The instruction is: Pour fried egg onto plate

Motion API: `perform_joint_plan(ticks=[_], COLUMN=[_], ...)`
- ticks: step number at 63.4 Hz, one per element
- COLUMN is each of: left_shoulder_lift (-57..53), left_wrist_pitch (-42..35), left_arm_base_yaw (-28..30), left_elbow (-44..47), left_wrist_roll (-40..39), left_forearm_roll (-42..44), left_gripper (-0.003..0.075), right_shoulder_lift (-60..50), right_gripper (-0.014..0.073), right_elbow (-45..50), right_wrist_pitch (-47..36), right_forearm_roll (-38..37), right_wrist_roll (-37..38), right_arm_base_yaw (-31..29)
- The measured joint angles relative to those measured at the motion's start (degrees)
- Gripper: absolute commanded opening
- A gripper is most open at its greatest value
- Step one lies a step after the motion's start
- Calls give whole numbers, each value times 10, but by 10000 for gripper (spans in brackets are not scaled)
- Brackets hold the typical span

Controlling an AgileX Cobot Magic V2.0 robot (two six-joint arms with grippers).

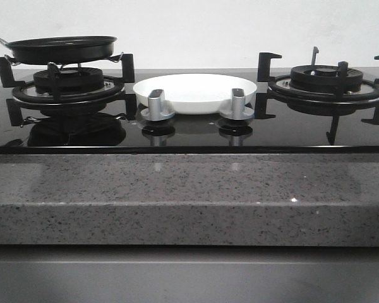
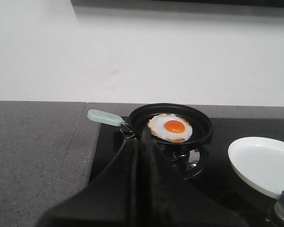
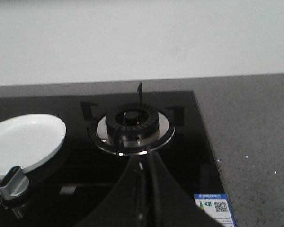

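The fried egg [image 2: 170, 127], white with an orange yolk and browned edge, lies flat in the black frying pan [image 2: 201, 124] on the left burner; the pan shows in the front view [image 1: 61, 49], where the egg is hidden by its rim. The pan's pale green handle [image 2: 104, 117] points away from the plate. The white plate [image 1: 194, 92] sits on the hob between the burners and shows in both wrist views [image 2: 265, 164] [image 3: 23, 142]. My left gripper [image 2: 141, 137] is shut and empty, short of the pan. My right gripper [image 3: 144, 158] is shut and empty, before the right burner.
Two silver knobs [image 1: 158, 105] [image 1: 237, 105] stand in front of the plate. The right burner [image 1: 326, 81] with black grate prongs is bare. The black glass hob [image 1: 69, 136] sits in a grey speckled counter [image 1: 189, 189]. A white wall is behind.
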Motion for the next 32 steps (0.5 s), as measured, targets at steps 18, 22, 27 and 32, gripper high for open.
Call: perform_joint_plan(ticks=[18,22,27,32], left_shoulder_lift=[75,75,75,75], left_wrist_pitch=[-11,-12,-12,-13], left_arm_base_yaw=[0,0,0,0], left_elbow=[-27,-29,-29,-30], left_wrist_roll=[0,0,0,0], left_forearm_roll=[2,2,2,2], left_gripper=[440,585,644,638], right_shoulder_lift=[118,120,120,120], right_gripper=[458,585,608,595], right_elbow=[-42,-42,-42,-42], right_wrist_pitch=[31,31,31,31], right_forearm_roll=[0,0,0,0], right_wrist_roll=[0,0,0,0], right_arm_base_yaw=[0,0,0,0])
